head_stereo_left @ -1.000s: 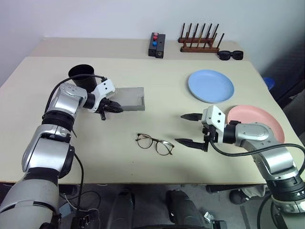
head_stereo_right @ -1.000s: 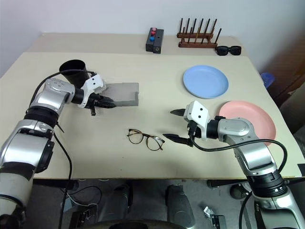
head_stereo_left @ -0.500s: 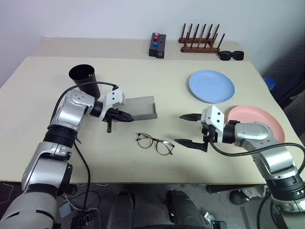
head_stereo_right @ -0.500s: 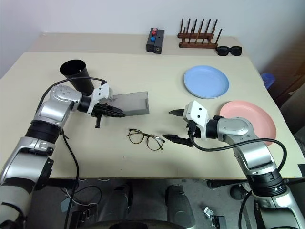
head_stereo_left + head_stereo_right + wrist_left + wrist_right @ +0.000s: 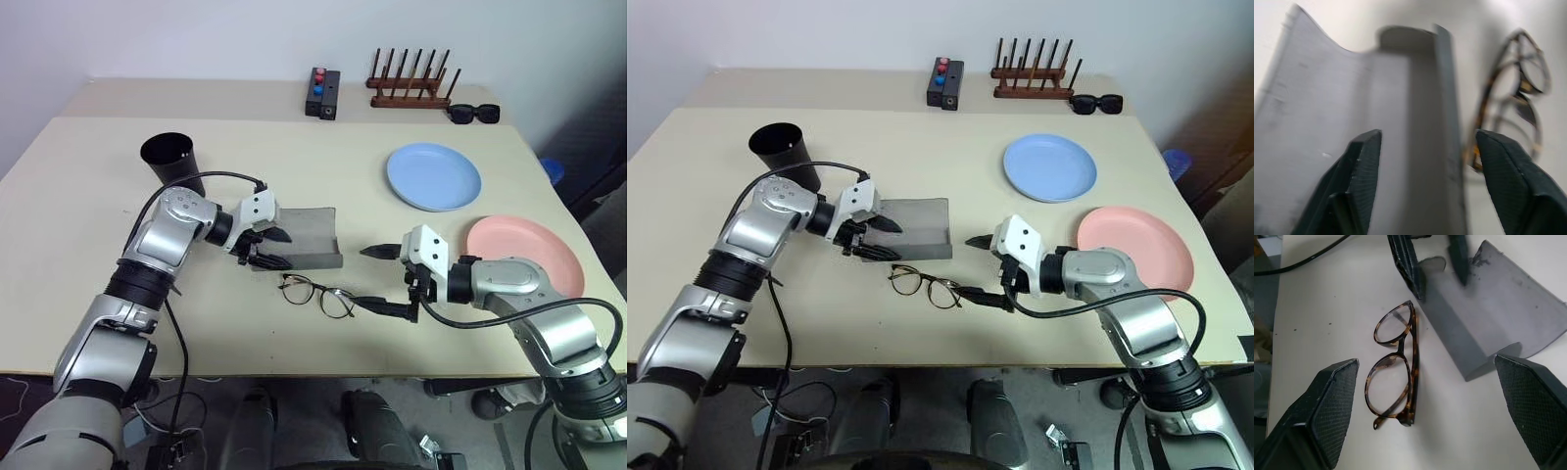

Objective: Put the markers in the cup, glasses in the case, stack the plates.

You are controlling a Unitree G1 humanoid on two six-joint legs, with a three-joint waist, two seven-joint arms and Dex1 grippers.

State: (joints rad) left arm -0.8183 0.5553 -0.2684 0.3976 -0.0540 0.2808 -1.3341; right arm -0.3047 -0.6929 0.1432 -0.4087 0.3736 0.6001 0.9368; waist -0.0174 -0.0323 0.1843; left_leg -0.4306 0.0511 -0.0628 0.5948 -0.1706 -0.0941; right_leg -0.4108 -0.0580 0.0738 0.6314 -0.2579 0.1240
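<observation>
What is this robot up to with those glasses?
The left gripper is open at the end of the grey case, which lies open on the table. The right gripper, open wide, is at the glasses lying just in front of the case. Nothing is held.

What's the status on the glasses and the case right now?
Left gripper open at the case. Right gripper open, beside the glasses. Glasses on the table, just in front of the open case. Nothing between them.
</observation>
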